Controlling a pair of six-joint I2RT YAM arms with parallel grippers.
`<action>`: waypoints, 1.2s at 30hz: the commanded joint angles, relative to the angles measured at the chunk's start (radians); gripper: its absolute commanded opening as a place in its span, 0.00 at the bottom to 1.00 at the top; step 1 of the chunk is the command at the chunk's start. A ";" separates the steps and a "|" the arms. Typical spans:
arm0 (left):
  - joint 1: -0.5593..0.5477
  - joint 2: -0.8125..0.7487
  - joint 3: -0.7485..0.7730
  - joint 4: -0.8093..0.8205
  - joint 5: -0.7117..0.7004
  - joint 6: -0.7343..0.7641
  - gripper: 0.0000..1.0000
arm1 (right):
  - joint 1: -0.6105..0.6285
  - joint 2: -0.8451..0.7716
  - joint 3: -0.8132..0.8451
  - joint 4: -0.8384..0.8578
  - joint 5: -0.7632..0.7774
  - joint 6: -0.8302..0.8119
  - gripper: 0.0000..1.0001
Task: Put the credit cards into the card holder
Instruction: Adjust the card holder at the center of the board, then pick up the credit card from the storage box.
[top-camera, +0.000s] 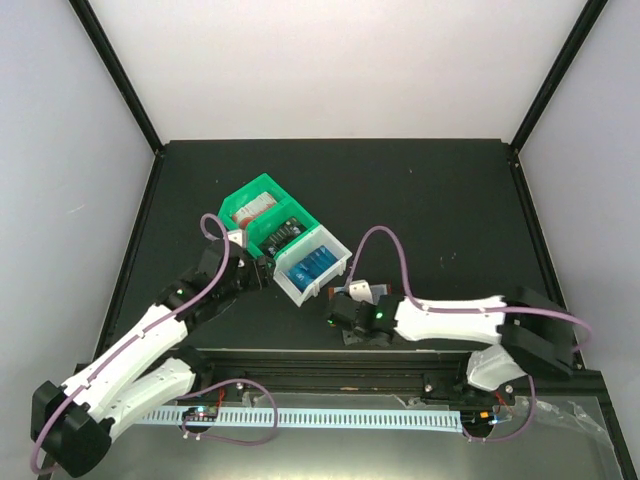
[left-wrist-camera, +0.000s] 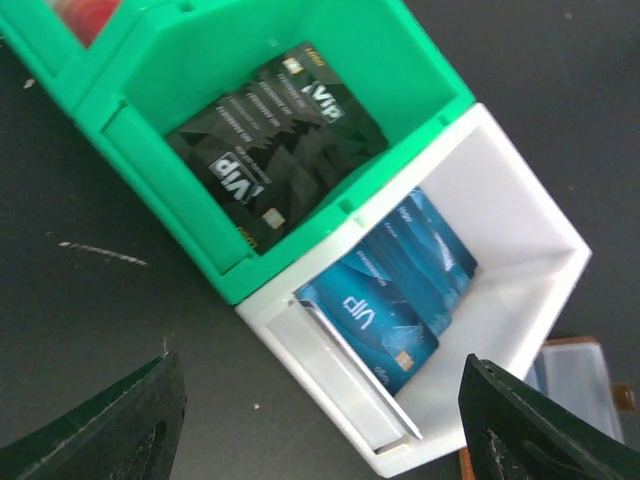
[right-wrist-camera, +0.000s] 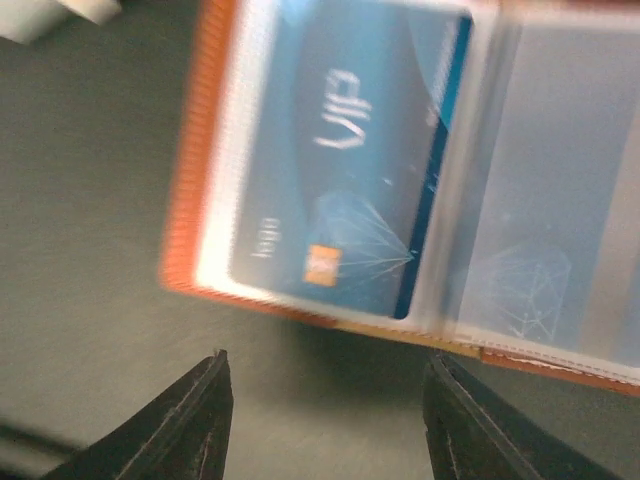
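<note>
Right wrist view: right gripper (right-wrist-camera: 325, 368) apart over the card holder (right-wrist-camera: 530, 200), a blue card (right-wrist-camera: 340, 170) inside it; left gripper (left-wrist-camera: 320, 368) apart too.

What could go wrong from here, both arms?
1. The blue cards overlap inside the white bin. The open left gripper may grab two at once or jam against the bin wall.
2. The card holder lies open and unheld below the open right gripper. Pushing another card in could slide it.
</note>
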 joint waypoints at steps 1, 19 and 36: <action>0.052 0.045 0.092 -0.059 -0.050 0.036 0.79 | -0.011 -0.215 -0.007 0.041 -0.002 -0.136 0.55; 0.199 0.625 0.459 -0.094 0.205 -0.041 0.52 | -0.344 -0.118 0.361 0.087 -0.123 -0.442 0.58; 0.100 1.079 0.886 -0.434 -0.138 -0.104 0.52 | -0.366 -0.038 0.410 -0.094 0.014 -0.543 0.58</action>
